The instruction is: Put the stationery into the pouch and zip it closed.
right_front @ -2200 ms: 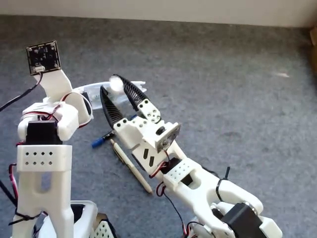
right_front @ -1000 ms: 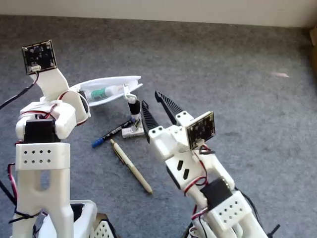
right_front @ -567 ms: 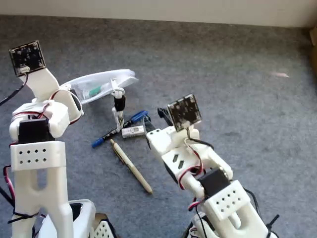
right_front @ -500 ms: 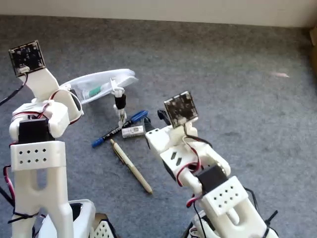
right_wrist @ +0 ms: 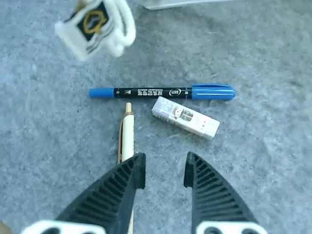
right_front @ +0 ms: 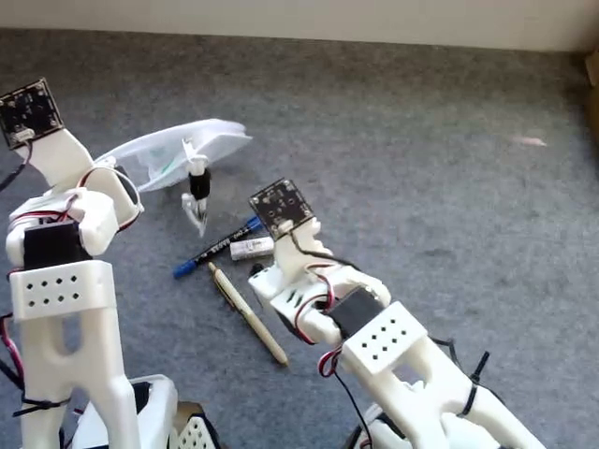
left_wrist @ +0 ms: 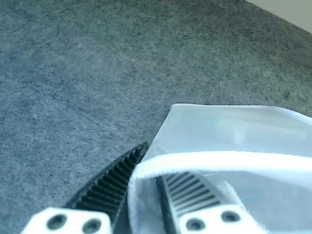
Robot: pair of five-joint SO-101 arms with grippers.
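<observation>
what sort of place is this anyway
Likely a robot test bench: white robot arm, grey carpet-like surface, plus a blue marker and clear pouch as props.

We see the pouch (left_wrist: 234, 141) run off the left wrist view's edge with one of the left fingers (left_wrist: 187, 187) veiled behind its fabric, the pen (right_wrist: 127, 131) partly hidden behind a right finger (right_wrist: 117, 195), and the pouch's dangling tag (right_wrist: 95, 22) too blurred to read.

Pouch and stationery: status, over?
Left gripper shut on pouch, held aloft. Right gripper open over pen and eraser. Marker beside them on carpet; pouch tag dangling close.
</observation>
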